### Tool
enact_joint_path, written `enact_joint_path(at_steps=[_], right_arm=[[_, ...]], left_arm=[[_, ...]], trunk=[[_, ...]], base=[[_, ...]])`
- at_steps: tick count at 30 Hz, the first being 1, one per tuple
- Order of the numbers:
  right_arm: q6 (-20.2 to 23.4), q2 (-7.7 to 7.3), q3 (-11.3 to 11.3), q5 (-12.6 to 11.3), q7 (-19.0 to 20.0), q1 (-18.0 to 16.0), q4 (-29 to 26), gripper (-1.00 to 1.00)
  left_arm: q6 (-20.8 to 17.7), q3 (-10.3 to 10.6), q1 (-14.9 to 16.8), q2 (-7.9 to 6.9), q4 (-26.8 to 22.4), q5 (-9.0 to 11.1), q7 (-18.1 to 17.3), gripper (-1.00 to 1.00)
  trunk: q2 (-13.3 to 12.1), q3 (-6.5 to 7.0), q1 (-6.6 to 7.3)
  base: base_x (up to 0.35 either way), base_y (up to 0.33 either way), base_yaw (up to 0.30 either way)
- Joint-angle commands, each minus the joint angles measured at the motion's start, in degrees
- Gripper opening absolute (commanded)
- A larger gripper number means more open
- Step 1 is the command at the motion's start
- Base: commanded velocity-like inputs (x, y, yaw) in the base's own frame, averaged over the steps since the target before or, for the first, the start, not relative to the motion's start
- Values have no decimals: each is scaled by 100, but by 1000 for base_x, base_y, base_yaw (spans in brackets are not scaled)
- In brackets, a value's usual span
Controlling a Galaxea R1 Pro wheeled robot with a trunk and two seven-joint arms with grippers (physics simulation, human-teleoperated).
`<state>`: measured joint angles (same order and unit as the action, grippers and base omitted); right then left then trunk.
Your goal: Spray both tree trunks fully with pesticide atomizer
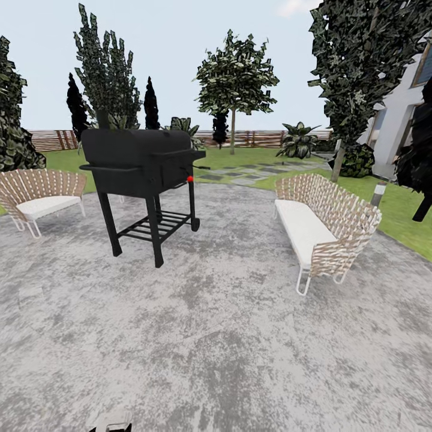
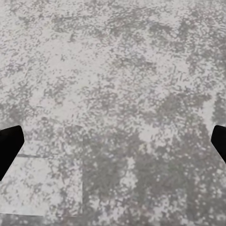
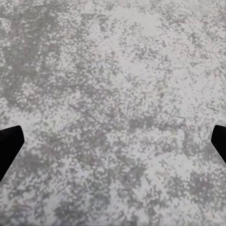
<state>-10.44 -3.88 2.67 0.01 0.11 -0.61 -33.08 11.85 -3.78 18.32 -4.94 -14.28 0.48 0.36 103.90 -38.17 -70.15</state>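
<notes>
The robot stands on a broad paved patio (image 1: 228, 336) of mottled grey stone; beyond it lies the lawn (image 1: 408, 210) with grey stepping slabs (image 1: 252, 174) leading back to a brown slatted fence (image 1: 258, 138); a house wall (image 1: 399, 120) stands at the right edge. Trees ring the ground: one tall tree (image 1: 360, 66) leans at the right with its trunk (image 1: 338, 165) meeting the grass, another (image 1: 235, 78) with a thin pale stem stands far back by the fence; which two are the ones to be sprayed cannot be settled from here. A black barbecue (image 1: 141, 162) on legs stands left of centre, lid shut, so its contents cannot be told; a small red knob (image 1: 190, 179) shows on its front. Two woven benches with white cushions flank it, one at the right (image 1: 324, 231) and one at the left (image 1: 42, 195); both seats are bare. The sprayer bottle is not evident on patio or grass. The left gripper (image 2: 113, 146) and the right gripper (image 3: 113, 146) each hang over bare paving, dark fingertips wide apart, holding nothing. Risks, as judged: the bottle is small and could be missed among the slabs; the red knob could be mistaken for its cap; driving toward the lawn, the base could clip the barbecue legs or the right-hand bench.
</notes>
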Motion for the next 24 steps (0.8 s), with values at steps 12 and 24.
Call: enact_joint_path(at_steps=[12, 24], right_arm=[[-20, 1, 6, 7, -2, -2, 18, 100], [-38, 1, 8, -3, -1, -1, 6, 100]], left_arm=[[19, -18, 1, 2, 5, -1, -1, 100], [19, -18, 2, 2, 5, -4, -1, 100]], trunk=[[485, -221, -263], [966, -437, -527]], base=[[0, 0, 0], [0, 0, 0]])
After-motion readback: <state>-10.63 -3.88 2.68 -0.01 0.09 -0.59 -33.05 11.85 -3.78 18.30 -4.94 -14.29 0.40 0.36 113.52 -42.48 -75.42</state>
